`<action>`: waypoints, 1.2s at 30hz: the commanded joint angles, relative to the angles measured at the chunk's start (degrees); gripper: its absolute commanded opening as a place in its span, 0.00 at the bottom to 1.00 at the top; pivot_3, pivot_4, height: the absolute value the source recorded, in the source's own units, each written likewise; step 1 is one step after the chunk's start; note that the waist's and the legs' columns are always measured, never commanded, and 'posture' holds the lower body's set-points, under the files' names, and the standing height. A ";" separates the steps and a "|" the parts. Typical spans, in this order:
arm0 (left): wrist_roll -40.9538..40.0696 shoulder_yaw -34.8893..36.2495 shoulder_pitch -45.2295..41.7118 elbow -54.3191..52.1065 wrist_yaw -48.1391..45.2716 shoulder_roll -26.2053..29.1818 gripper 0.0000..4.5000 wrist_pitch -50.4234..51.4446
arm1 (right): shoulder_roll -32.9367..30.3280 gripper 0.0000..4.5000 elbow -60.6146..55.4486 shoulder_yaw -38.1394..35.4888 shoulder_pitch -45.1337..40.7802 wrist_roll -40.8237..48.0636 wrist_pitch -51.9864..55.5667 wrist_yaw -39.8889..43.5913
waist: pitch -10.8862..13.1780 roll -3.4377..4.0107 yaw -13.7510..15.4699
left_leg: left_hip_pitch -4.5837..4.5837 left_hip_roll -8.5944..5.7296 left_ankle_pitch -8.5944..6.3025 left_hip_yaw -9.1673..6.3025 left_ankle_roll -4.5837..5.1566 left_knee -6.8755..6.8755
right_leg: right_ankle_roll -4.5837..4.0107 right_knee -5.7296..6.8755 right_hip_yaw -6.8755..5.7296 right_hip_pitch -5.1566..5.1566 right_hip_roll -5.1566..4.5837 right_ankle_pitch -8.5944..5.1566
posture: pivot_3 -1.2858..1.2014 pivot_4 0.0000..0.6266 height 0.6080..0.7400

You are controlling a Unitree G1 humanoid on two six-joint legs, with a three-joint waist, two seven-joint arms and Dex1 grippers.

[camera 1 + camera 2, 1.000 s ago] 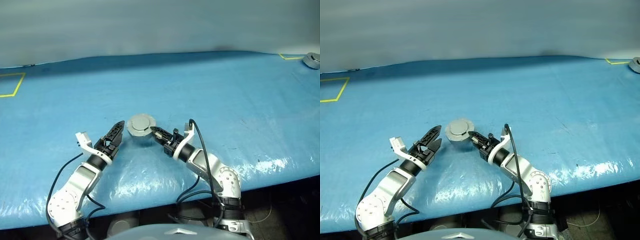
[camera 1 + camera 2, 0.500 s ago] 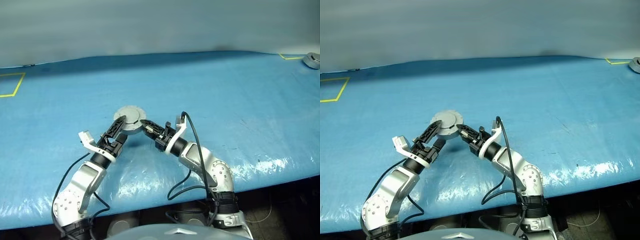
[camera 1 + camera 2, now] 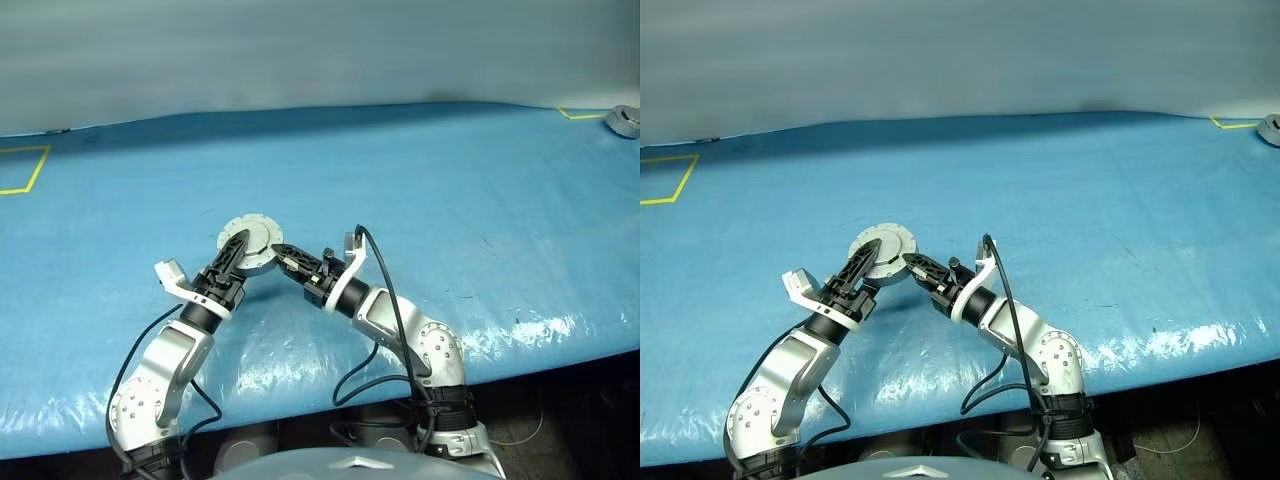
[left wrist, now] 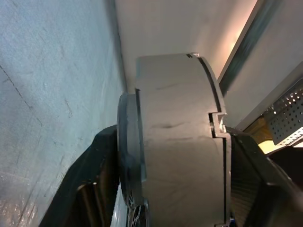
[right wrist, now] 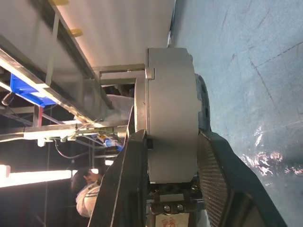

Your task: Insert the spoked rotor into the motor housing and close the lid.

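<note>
The motor housing (image 3: 250, 241) is held off the blue table, about level with its round grey face up. The lid (image 3: 883, 248) lies flat against the housing. The spoked rotor is hidden. My left gripper (image 3: 238, 252) grips the housing from the left, its black fingers (image 4: 94, 165) pressed on both flat sides of the grey body (image 4: 180, 142). My right gripper (image 3: 284, 256) grips it from the right, its fingers (image 5: 125, 189) clamped across the housing's thickness (image 5: 173, 118).
The blue cover (image 3: 450, 190) spreads wide around the arms. A yellow tape corner (image 3: 25, 170) marks the far left. A small grey part (image 3: 622, 118) lies by more yellow tape at the far right corner. A person (image 5: 87, 189) shows beyond the table.
The right gripper has lifted the housing and carried it left. The left gripper has risen and closed on it from the other side.
</note>
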 commanded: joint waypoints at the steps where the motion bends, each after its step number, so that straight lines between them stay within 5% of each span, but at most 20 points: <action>1: -1.07 -0.81 0.01 -0.45 -0.07 1.18 0.52 -0.31 | 0.19 0.33 -4.19 1.04 -0.41 0.59 1.20 3.07 | 0.00 0.00 0.00 | 0.00 0.00 0.00 0.00 0.00 0.01 | 0.00 0.00 0.00 0.00 0.00 0.00 | 0.52 0.24 1.00; 6: -1.24 -0.88 -0.32 -0.44 0.12 2.30 0.52 -1.38 | -2.08 0.70 -6.08 0.97 0.55 -2.55 1.67 5.59 | 0.00 0.00 0.00 | 0.00 0.00 0.00 0.00 0.00 0.03 | 0.01 0.01 0.01 0.00 0.01 0.01 | 0.52 0.24 1.00; 10: -0.02 0.07 -1.57 0.43 0.88 3.45 0.52 -2.71 | -11.90 0.99 -13.45 5.02 0.57 -21.57 0.56 12.95 | -0.01 -0.01 0.09 | 0.00 -0.04 0.01 0.02 -0.02 0.09 | 0.04 0.02 0.01 0.02 0.01 0.02 | 0.52 0.24 1.00; 15: 2.29 1.37 -4.42 3.45 2.31 5.69 0.52 -4.32 | -20.69 1.00 -18.67 10.70 3.12 -42.19 -6.48 21.68 | -0.02 -0.02 0.45 | 0.00 -0.08 0.03 0.00 -0.05 0.24 | 0.08 0.07 -0.04 0.06 0.05 0.04 | 0.52 0.24 1.00; 19: 6.38 2.87 -9.59 8.81 2.12 8.05 0.52 -5.71 | -28.65 1.00 -17.97 20.49 6.28 -72.38 -25.77 25.87 | -0.01 -0.06 0.92 | 0.00 -0.23 0.03 0.05 -0.06 0.53 | 0.24 0.09 -0.06 0.16 0.06 0.10 | 0.52 0.24 1.00; 23: 14.66 4.10 -16.88 17.01 -0.31 10.21 0.52 -8.86 | -28.51 1.00 -11.55 23.71 9.92 -90.81 -40.17 22.36 | -0.03 -0.21 1.08 | -0.01 -0.25 0.03 0.12 -0.09 0.81 | 0.48 0.13 -0.03 0.22 0.10 0.12 | 0.52 0.24 1.00; 36: 33.66 9.16 -47.74 58.11 -13.45 12.42 0.52 -17.11 | -20.48 1.00 -4.55 19.66 14.12 -100.43 -45.32 23.37 | 0.10 -0.71 1.13 | -0.02 -0.26 0.13 0.15 -0.21 0.97 | 0.19 0.12 -0.02 0.24 0.21 0.62 | 0.52 0.24 1.00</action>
